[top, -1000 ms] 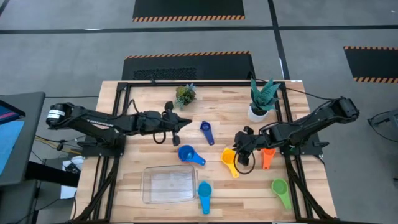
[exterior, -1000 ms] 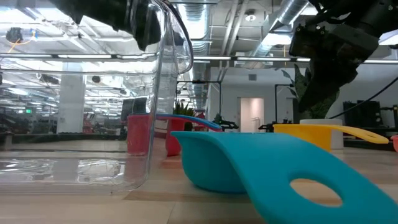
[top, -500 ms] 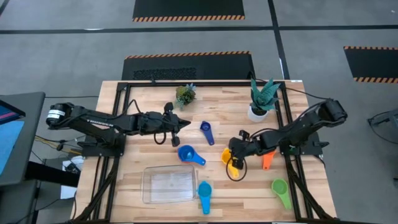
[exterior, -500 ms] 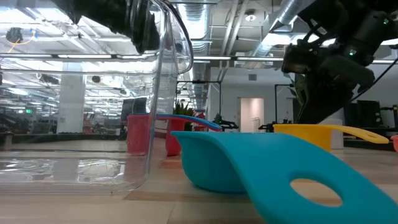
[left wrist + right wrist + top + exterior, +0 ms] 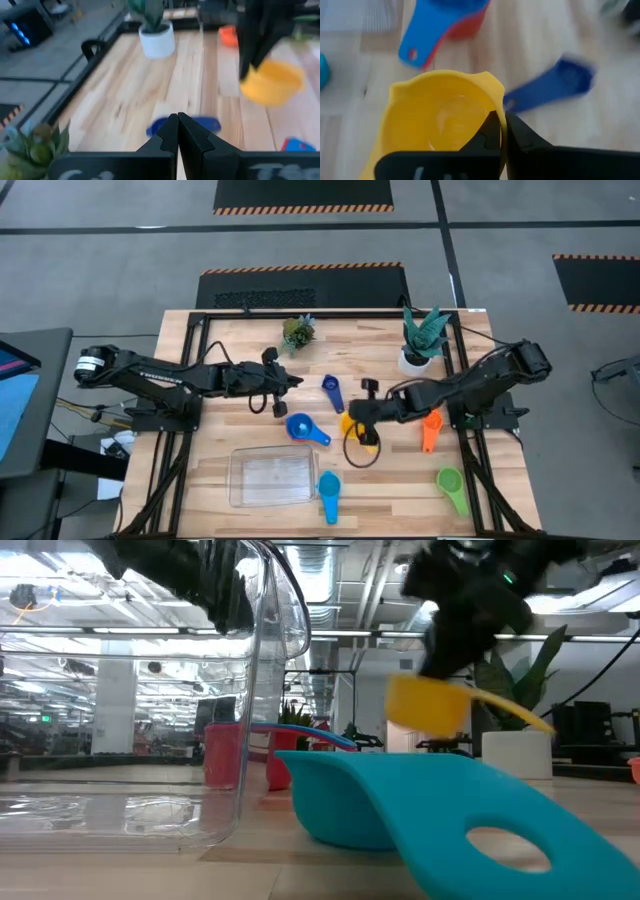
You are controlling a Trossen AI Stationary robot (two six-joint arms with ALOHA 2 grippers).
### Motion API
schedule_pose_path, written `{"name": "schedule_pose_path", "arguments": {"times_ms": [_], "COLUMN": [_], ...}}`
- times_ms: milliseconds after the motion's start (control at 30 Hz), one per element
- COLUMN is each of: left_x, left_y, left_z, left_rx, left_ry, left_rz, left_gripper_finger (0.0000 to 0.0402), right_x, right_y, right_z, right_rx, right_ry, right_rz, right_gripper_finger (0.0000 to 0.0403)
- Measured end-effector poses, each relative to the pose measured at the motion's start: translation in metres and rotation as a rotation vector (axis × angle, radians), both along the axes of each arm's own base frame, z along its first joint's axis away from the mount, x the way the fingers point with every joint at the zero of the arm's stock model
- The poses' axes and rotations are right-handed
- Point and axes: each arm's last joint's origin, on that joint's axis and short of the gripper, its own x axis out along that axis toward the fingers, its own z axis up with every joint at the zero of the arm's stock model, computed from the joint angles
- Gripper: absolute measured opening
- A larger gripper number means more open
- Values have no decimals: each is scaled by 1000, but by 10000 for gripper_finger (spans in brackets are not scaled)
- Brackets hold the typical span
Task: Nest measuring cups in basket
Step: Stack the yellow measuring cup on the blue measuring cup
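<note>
While the basket [image 5: 270, 477] holds no cups, we list one yellow cup [image 5: 349, 425] lifted, pinched in the right claw [image 5: 358, 420]; left claw [image 5: 297, 377] clenched, idle; others lie on the worktop [image 5: 395, 480].

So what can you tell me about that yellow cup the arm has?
The yellow cup is a small round scoop of smooth plastic with a short flat handle and a little pour lip. It looks empty. The right gripper pinches its rim with shut fingers and holds it clear of the table, tilted, near the middle, beside the blue cup.
</note>
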Motion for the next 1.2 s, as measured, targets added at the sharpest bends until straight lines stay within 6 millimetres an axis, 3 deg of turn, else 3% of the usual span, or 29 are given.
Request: {"name": "schedule_pose_path", "arguments": {"times_ms": [200, 300, 400, 467, 533, 633, 767, 933, 1200], "left_x": [-13, -33, -56, -71, -86, -105, -118, -126, -126], "left_y": [-4, -12, -21, -27, -32, -37, -39, -38, -38], "left_z": [-9, -4, 2, 7, 9, 7, -4, -22, -43], "left_rx": [24, 78, 26, -9, -31, -68, -100, -130, -166], "left_ry": [148, 220, 255, 269, 298, 315, 299, 288, 283], "left_rz": [74, 158, 179, 168, 153, 145, 151, 197, 246], "left_gripper_finger": [0, 0, 0, 0, 0, 0, 0, 0, 0], "right_x": [21, 32, 39, 53, 59, 83, 110, 138, 155], "right_y": [-25, -38, -50, -55, -59, -61, -61, -52, -37], "right_z": [45, 53, 55, 57, 52, 47, 42, 40, 25], "right_rx": [-118, -80, -55, -77, -68, -90, -102, -86, -91], "right_ry": [-97, -133, -157, -208, -160, -142, -50, -13, 49], "right_rz": [106, 178, 227, 253, 268, 323, 357, 440, 539], "right_gripper_finger": [8, 8, 8, 8, 8, 8, 7, 7, 8]}}
